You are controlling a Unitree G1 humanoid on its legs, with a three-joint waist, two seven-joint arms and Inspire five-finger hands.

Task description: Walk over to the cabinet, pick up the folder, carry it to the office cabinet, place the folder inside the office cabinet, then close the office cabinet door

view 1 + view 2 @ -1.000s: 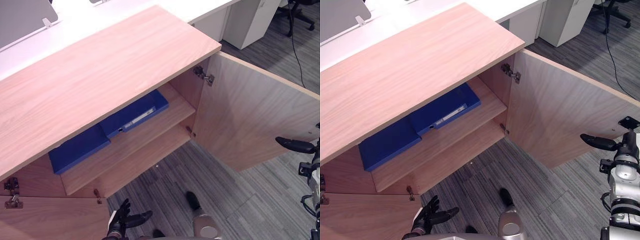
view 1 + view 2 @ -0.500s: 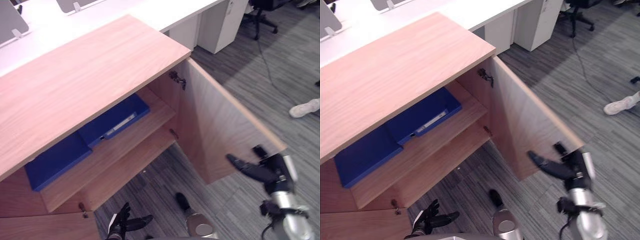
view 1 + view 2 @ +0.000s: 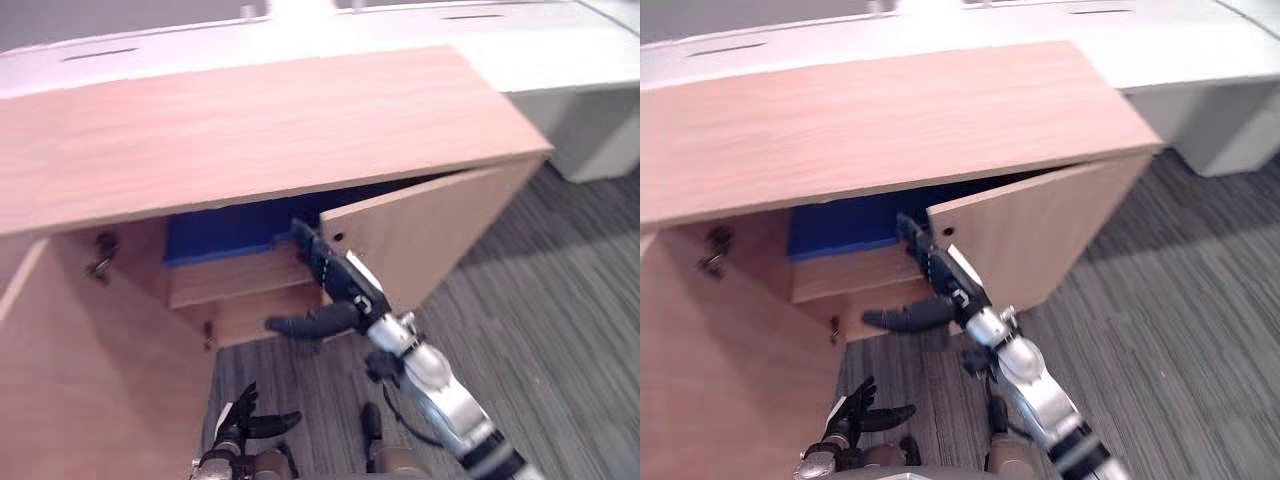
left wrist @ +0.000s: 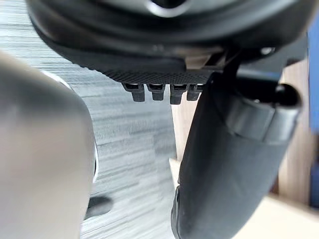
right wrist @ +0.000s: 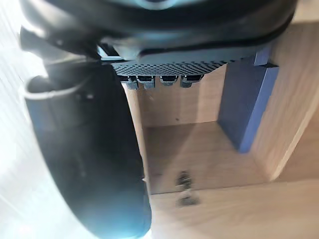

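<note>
The cabinet (image 3: 260, 130) has its right door (image 3: 430, 230) half shut at 3 o'clock, with the blue folder (image 3: 215, 232) on the shelf (image 3: 235, 280) inside at 9. The right hand (image 3: 352, 292) sets straight fingers against the door's edge; the left hand (image 3: 243, 425) hangs at 7, fingers spread.

No text, label, number or sign can be read. In the left eye view the flat blue folder (image 3: 225, 232), at nine o'clock from the middle inside the light-brown wooden office cabinet (image 3: 250, 130), shows plain blue, and the cabinet's boards show bare wood grain.
</note>
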